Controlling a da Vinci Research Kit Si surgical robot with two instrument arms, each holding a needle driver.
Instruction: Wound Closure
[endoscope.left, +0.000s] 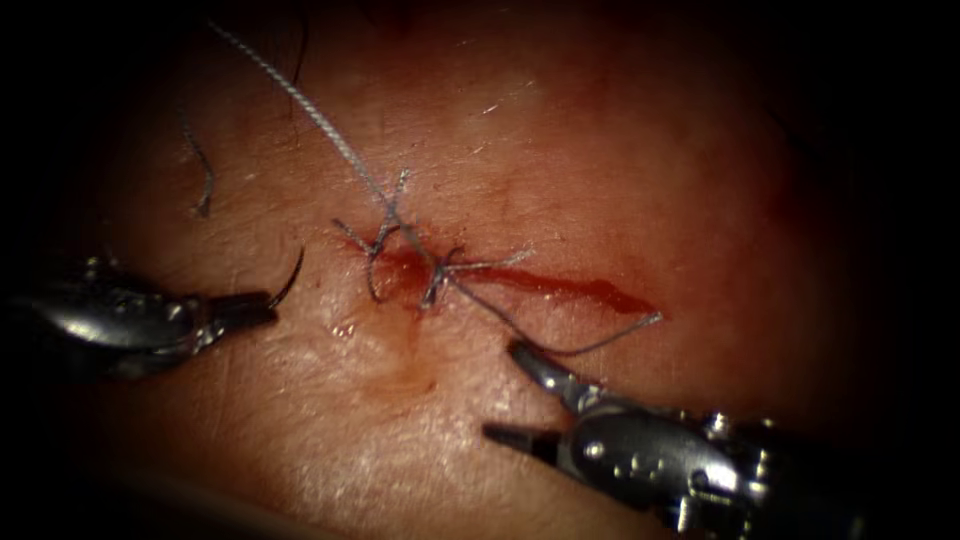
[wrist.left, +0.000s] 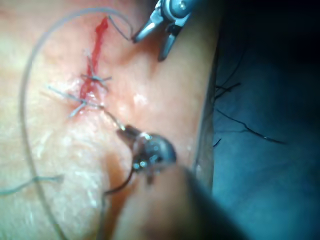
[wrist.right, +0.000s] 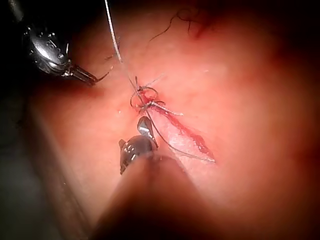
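The left tool (endoscope.left: 262, 305), jaws pinched around the middle of the needle (endoscope.left: 290, 278), holds it clear of the tissue (endoscope.left: 330, 440), left of the cut (endoscope.left: 540, 282). Beyond its tip lies the knotted thread (endoscope.left: 420, 262). The right tool (endoscope.left: 520, 395), jaws spread and empty, sits nearer, just below the cut.

Pinkish-tan tissue (endoscope.left: 560, 160), red fluid (endoscope.left: 560, 283) along cut, grey twisted thread (endoscope.left: 320, 120), dark needle (endoscope.left: 290, 278), silver metal tools

Shiny metal claw (endoscope.left: 520, 392), braided thread (endoscope.left: 330, 130)
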